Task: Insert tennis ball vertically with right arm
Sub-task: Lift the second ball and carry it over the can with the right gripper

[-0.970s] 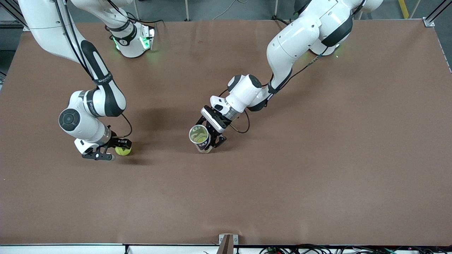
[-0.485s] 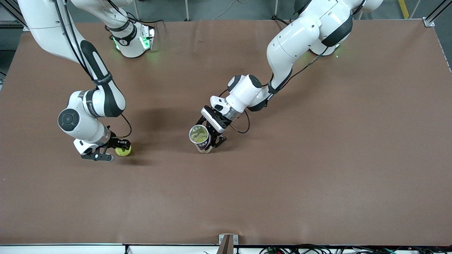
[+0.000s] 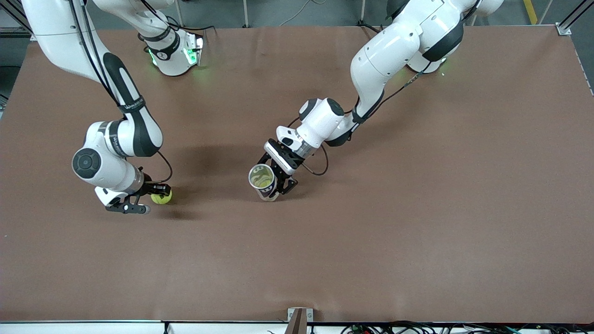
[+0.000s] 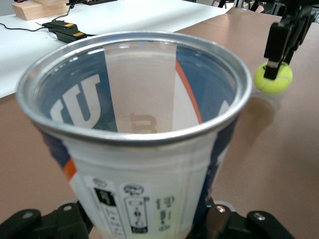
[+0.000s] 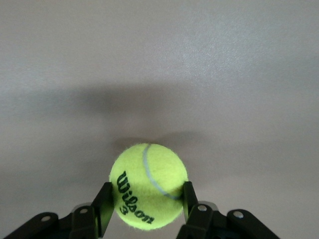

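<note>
Gripping the tennis ball [image 5: 148, 185], the right claw [image 5: 145, 203] sits low.

Front view: the tennis ball [image 3: 161, 198] is partly covered by the right gripper [image 3: 155, 198]; contact with the counter [image 3: 371, 232] cannot be told. The can [image 3: 263, 182] is half masked by the left gripper [image 3: 277, 178]; its lower end is visible. Both arms are cut off by the top edge.

Left wrist view: the can's [image 4: 144, 139] lower end is cut off; what lies in its bottom is unclear.

Right wrist view: the ball's [image 5: 148, 185] lower edge is in view.
</note>
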Controlling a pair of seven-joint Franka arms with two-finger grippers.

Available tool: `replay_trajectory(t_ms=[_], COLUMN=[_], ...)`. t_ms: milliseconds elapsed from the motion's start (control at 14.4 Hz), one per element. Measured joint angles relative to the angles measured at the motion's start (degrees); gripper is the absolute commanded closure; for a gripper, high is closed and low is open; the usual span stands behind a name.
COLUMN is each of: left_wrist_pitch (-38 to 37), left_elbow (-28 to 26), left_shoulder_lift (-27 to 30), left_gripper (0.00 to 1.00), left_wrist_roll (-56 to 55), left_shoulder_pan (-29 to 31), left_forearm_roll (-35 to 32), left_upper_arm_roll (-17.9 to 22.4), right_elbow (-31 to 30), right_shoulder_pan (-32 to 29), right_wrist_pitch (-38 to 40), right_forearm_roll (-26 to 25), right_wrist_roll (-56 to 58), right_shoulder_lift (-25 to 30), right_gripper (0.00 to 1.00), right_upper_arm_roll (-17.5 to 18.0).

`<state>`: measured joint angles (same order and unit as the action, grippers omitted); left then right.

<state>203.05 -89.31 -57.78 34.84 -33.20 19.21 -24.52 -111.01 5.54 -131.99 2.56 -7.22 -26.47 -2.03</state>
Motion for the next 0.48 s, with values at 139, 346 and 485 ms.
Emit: replay_trajectory(t_ms=[139, 346, 485], left_wrist_pitch=[0.0, 0.0, 0.0], left_elbow=[0.0, 0.0, 0.01], left_shoulder_lift=[0.0, 0.0, 0.0], left_gripper=[0.22, 0.22, 0.22], left_wrist_roll=[0.0, 0.0, 0.0], left_shoulder_pan=[0.0, 0.0, 0.01], left_forearm_roll=[0.0, 0.0, 0.0], left_upper_arm_roll=[0.0, 0.0, 0.0], right_elbow=[4.37, 8.85, 10.9], right_shoulder_pan=[0.05, 1.76, 4.07], right_wrist_pitch=[7.01, 14.3, 18.09], right_forearm_roll=[0.23, 2.88, 4.89], right_wrist_roll=[-2.79, -10.12, -15.43], right_shoulder_lift=[0.08, 1.01, 1.95], right_gripper=[1.0, 1.0, 1.0], right_upper_arm_roll=[0.36, 1.15, 1.33])
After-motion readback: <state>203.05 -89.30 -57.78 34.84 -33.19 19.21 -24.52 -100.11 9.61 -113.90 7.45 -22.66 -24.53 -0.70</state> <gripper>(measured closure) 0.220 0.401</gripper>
